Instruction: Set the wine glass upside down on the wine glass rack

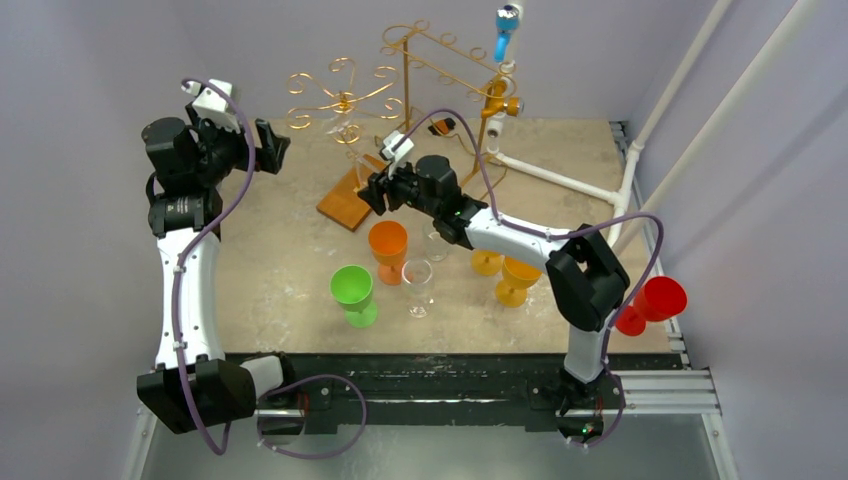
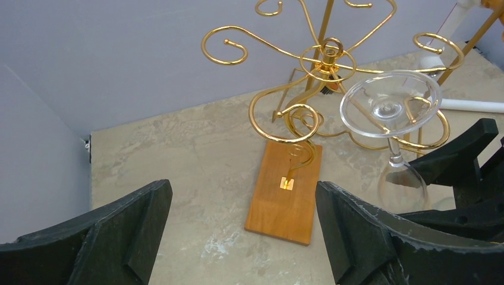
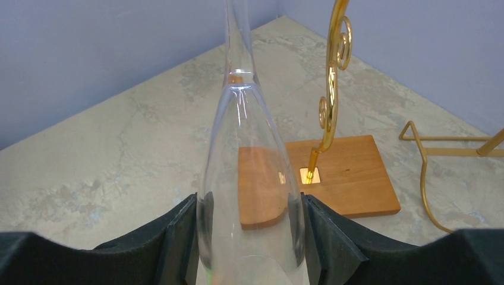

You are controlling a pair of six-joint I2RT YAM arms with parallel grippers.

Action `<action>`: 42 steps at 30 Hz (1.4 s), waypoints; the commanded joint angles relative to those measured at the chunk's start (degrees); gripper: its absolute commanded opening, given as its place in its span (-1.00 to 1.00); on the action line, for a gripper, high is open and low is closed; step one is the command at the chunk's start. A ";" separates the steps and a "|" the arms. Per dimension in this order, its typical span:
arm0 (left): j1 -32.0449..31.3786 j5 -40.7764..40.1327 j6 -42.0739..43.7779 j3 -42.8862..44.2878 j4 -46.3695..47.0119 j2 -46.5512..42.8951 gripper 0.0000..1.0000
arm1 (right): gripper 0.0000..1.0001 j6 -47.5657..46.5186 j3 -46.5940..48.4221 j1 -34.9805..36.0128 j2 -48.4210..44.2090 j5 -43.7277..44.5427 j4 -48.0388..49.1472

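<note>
Hanging is the step in hand: my right gripper [image 3: 249,219] pinches the bowl of the inverted wine glass [image 2: 399,178], its foot up among the arms of the gold rack [image 2: 324,56]; whether seated I cannot tell. My left gripper [image 2: 243,202] gapes wide, empty, at far left. Next, I judge, the stem must slide into a slot.
</note>
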 commanded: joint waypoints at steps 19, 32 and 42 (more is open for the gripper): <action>-0.32 -2.44 0.04 2.69 1.37 0.80 1.00 | -1.00 -0.65 -8.79 0.62 -5.17 -4.42 19.69; -0.39 -2.62 0.83 2.72 1.21 0.55 1.00 | -0.81 5.87 -9.76 0.38 0.46 3.74 28.72; -0.37 -2.66 1.70 3.27 0.58 0.21 1.00 | -0.46 8.21 -10.30 0.36 5.16 -0.40 34.67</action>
